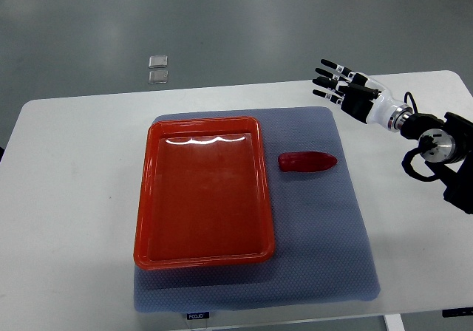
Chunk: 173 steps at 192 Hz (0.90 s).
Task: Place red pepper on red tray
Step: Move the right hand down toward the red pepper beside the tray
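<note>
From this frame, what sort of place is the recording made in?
Probably a robotics lab or test room: a plain white table on a bare grey floor, with only a grey mat, a red tray and a red pepper staged for the right hand.

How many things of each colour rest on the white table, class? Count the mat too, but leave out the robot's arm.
Red: 2, the shallow rectangular red plastic tray and the tapered red pepper lying beside it on the mat.
Blue-grey: 1, the textured rectangular mat under both.
Total: 3
</note>
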### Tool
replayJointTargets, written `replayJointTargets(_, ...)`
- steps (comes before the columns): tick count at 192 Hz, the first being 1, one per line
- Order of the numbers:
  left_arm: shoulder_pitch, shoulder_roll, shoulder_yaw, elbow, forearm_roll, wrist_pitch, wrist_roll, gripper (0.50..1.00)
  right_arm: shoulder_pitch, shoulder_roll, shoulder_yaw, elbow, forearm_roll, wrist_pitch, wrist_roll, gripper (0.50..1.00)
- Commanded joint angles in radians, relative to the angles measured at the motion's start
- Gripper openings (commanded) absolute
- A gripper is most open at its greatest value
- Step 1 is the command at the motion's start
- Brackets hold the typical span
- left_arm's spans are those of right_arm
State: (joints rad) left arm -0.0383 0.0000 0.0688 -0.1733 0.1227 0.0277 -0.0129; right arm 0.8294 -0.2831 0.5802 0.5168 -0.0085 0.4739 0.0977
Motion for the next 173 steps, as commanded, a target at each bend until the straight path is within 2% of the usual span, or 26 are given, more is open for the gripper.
replayJointTargets(1,0.000,0.000,0.000,0.000,0.000,0.000,0.001,1.000,0.001,0.002,0.000,0.000,-0.011,-0.003,0.001,0.917)
replayJointTargets(40,0.000,0.000,-0.003,-0.003,0.000,0.000,-0.001,1.000,0.004,0.013,-0.003,0.000,-0.097,-0.014,0.002,0.915)
replayJointTargets(75,0.000,0.000,0.000,0.003,0.000,0.000,-0.001,1.000,0.028,0.004,-0.008,0.002,-0.215,0.012,0.002,0.911)
replayJointTargets(103,0.000,0.000,0.000,0.000,0.000,0.000,-0.001,1.000,0.062,-0.004,-0.008,0.003,-0.346,0.032,0.034,0.913)
replayJointTargets(128,0.000,0.000,-0.001,0.000,0.000,0.000,-0.001,1.000,0.085,-0.019,-0.010,0.034,-0.591,0.065,0.071,0.913)
replayJointTargets(173,0.000,0.000,-0.001,0.000,0.000,0.000,0.001,1.000,0.091,-0.120,-0.031,0.230,-1.197,0.077,0.201,0.913)
